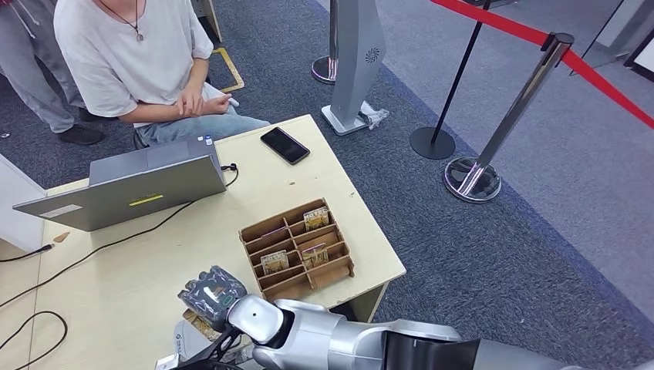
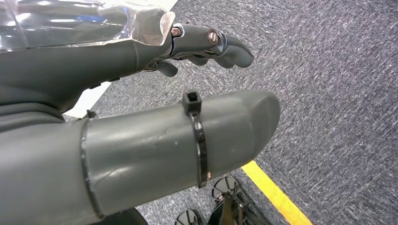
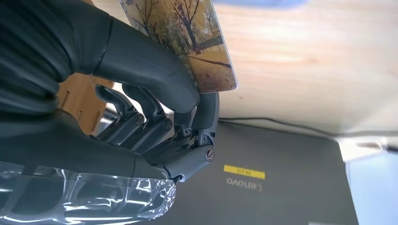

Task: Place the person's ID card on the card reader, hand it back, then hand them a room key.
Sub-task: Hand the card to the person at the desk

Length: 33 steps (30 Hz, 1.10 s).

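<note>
My right hand (image 1: 212,296) hovers low over the near part of the wooden table (image 1: 139,270), left of a brown compartment box (image 1: 254,231). In the right wrist view its thumb and fingers (image 3: 187,101) pinch a room key card (image 3: 197,42) printed with autumn trees. Cards with that same picture (image 1: 315,219) stand in the box. A pale device (image 1: 179,341), partly hidden under the hand, lies at the table's near edge. My left hand (image 2: 206,47) hangs over grey carpet, fingers apart, holding nothing. A seated person (image 1: 131,54) in a white shirt holds a small white thing (image 1: 230,101) at the far side.
A grey laptop (image 1: 139,189) stands open on the far left of the table, its lid toward me, with black cables (image 1: 100,247) trailing from it. A black phone (image 1: 284,145) lies near the far edge. Stanchions (image 1: 472,177) with a red belt stand on the carpet to the right.
</note>
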### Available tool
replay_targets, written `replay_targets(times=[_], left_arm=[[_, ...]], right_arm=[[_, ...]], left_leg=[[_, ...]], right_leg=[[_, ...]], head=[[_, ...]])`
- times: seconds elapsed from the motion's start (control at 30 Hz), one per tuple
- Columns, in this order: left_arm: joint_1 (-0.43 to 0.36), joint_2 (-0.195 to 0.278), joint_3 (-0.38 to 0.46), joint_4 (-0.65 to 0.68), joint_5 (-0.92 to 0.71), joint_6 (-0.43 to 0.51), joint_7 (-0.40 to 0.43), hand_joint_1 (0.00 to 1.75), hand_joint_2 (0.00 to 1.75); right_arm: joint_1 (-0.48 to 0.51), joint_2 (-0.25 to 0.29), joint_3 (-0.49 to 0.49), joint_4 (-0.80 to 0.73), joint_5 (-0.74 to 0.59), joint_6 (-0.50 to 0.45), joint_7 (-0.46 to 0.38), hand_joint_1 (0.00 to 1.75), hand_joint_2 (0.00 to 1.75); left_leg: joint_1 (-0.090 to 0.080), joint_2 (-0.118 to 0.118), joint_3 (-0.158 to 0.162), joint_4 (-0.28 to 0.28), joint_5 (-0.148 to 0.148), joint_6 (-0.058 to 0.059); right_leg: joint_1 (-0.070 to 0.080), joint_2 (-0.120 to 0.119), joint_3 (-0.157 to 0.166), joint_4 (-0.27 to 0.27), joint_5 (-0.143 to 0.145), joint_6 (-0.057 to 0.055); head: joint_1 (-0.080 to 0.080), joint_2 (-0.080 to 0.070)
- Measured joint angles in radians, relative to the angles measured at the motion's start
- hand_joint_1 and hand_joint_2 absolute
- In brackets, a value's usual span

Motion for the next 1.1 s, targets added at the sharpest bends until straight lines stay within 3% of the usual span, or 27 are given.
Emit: replay_targets(times=[0.17, 0.5, 0.73, 0.9, 1.1], left_arm=[[0.0, 0.0, 0.0, 0.0, -0.004, 0.0, 0.0, 0.0, 0.0], [0.0, 0.0, 0.0, 0.0, -0.009, 0.0, -0.001, 0.0, 0.0], [0.003, 0.002, 0.0, 0.0, -0.018, -0.002, -0.02, 0.0, 0.0], [0.002, 0.004, -0.001, 0.0, -0.039, -0.009, -0.019, 0.0, 0.0], [-0.001, 0.01, -0.009, 0.0, -0.059, -0.006, -0.009, 0.0, 0.0]], right_arm=[[-0.002, -0.018, -0.097, -0.112, -0.113, 0.0, -0.097, 1.75, 1.75], [-0.002, -0.047, -0.173, -0.224, -0.134, -0.005, -0.122, 1.75, 1.75], [0.009, -0.08, -0.251, -0.368, -0.241, -0.074, -0.207, 1.75, 1.75], [-0.025, -0.103, -0.344, -0.447, -0.206, -0.198, -0.247, 1.75, 1.75], [-0.17, -0.108, -0.449, -0.399, -0.125, -0.369, -0.274, 1.75, 1.75]], left_leg=[[0.0, 0.0, 0.0, 0.0, 0.0, 0.0], [0.0, 0.0, 0.0, 0.0, 0.0, 0.0], [0.0, 0.0, 0.0, 0.0, 0.0, 0.0], [-0.001, 0.0, 0.0, 0.0, 0.0, 0.0], [0.0, 0.0, 0.0, 0.0, 0.0, 0.0]], right_leg=[[0.0, 0.0, 0.0, 0.0, 0.0, 0.0], [0.0, 0.0, 0.0, 0.0, 0.0, 0.0], [0.0, 0.0, 0.0, 0.0, 0.0, 0.0], [0.0, 0.0, 0.0, 0.0, 0.0, 0.0], [-0.001, 0.0, 0.0, 0.0, 0.001, 0.0]], head=[[0.0, 0.0], [0.0, 0.0], [0.0, 0.0], [0.0, 0.0], [0.0, 0.0]])
